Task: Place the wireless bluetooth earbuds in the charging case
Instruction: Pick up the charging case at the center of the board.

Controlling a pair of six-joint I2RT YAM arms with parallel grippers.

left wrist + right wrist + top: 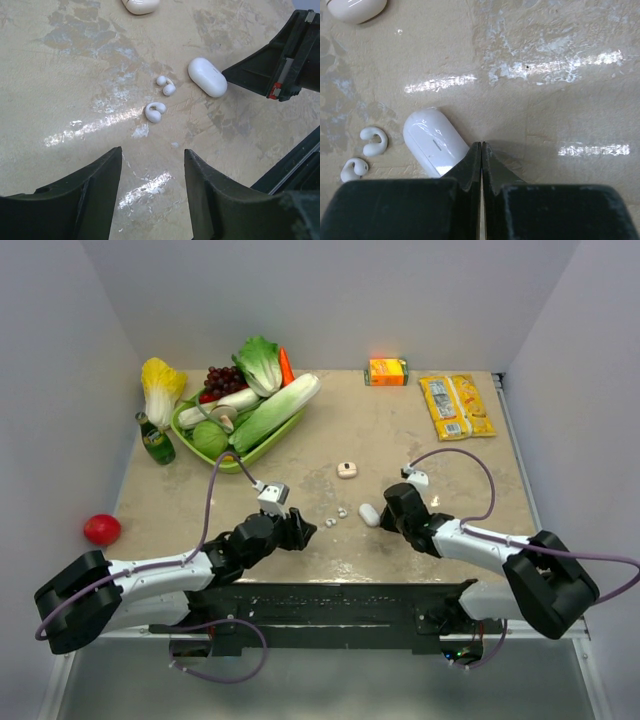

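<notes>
Left wrist view: earbuds lie loose ahead of the parted claw
Left claw [152, 157] gapes empty; just beyond lie both earbuds [155, 111], probably light, slick and tiny, so pinch one across its curved stem. Right claw [481, 146] is pressed together, empty, beside a glossy white pod [432, 142]. Farther off, another small white case [347, 470] sits on the surface [380, 430].

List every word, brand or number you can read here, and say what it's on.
Orange carton: print too small to read.
Yellow packet: label blurred, unreadable.
Green bottle: label too small to read.
No legible text anywhere in the three views.
</notes>
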